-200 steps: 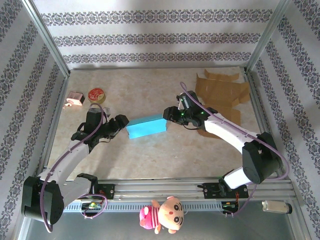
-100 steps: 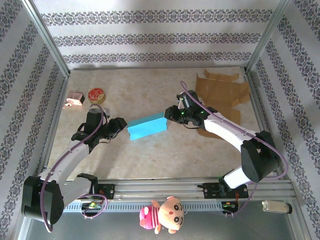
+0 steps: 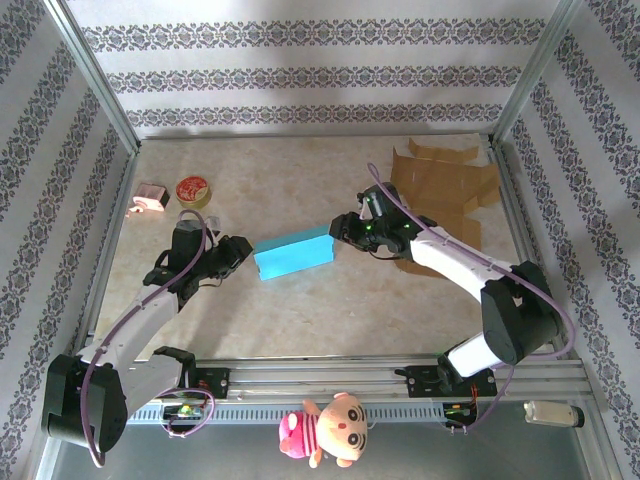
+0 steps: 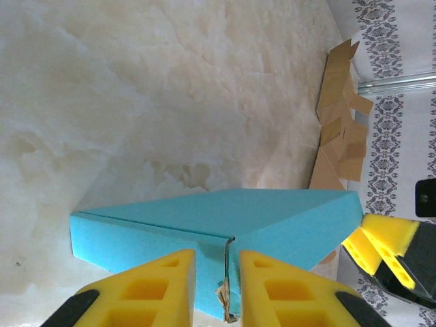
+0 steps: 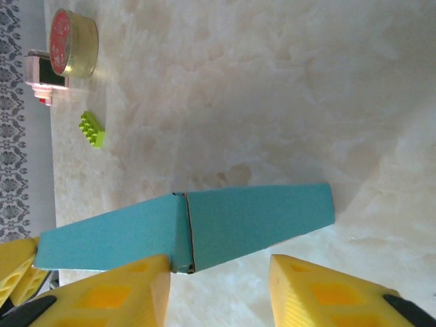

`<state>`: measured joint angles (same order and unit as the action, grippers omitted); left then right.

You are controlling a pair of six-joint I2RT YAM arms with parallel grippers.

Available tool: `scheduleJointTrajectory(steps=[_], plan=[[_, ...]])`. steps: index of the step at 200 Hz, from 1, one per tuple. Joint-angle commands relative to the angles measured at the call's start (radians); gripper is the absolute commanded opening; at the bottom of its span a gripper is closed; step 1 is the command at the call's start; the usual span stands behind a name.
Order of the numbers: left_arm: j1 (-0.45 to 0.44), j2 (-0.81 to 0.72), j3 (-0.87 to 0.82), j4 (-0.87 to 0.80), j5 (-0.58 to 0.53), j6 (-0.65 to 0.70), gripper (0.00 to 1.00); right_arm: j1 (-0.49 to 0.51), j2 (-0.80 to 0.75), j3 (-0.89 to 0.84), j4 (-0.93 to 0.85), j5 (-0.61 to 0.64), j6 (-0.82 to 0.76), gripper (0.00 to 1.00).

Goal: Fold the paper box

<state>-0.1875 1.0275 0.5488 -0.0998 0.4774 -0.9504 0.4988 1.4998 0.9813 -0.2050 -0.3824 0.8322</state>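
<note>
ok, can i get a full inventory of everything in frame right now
paper box: 1, blue, table centre, between the grippers
flattened cardboard: 1 pile, brown, far right of table
round tin: 1, red lid, far left
small block: 1, pink and white, left of the tin
toy brick: 1, green, near the tin
plush doll: 1, pink and yellow, at front rail
cylinder: 1, white, front right corner
table: 1, beige marbled
left gripper: 1, yellow-tipped, narrowly apart astride the box's left flap edge
right gripper: 1, yellow-tipped, open at box's right end
</note>
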Motion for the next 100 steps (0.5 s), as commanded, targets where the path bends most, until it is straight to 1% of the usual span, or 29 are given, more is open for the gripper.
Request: scheduleJointTrajectory(steps=[1, 34, 63, 100], plan=[[0.013, 0.024, -0.036, -0.137, -0.062, 0.008, 0.22, -0.011, -0.047, 0.069, -0.085, -0.015, -0.001, 0.48], [0.013, 0.032, -0.029, -0.131, -0.049, 0.011, 0.22, -0.021, -0.04, 0.107, -0.089, -0.002, -0.004, 0.52], [0.013, 0.026, -0.032, -0.13, -0.043, 0.015, 0.22, -0.028, 0.008, 0.11, -0.092, -0.002, -0.013, 0.53], [0.013, 0.019, -0.027, -0.139, -0.043, 0.019, 0.22, -0.022, 0.052, 0.076, -0.081, -0.028, -0.016, 0.45]])
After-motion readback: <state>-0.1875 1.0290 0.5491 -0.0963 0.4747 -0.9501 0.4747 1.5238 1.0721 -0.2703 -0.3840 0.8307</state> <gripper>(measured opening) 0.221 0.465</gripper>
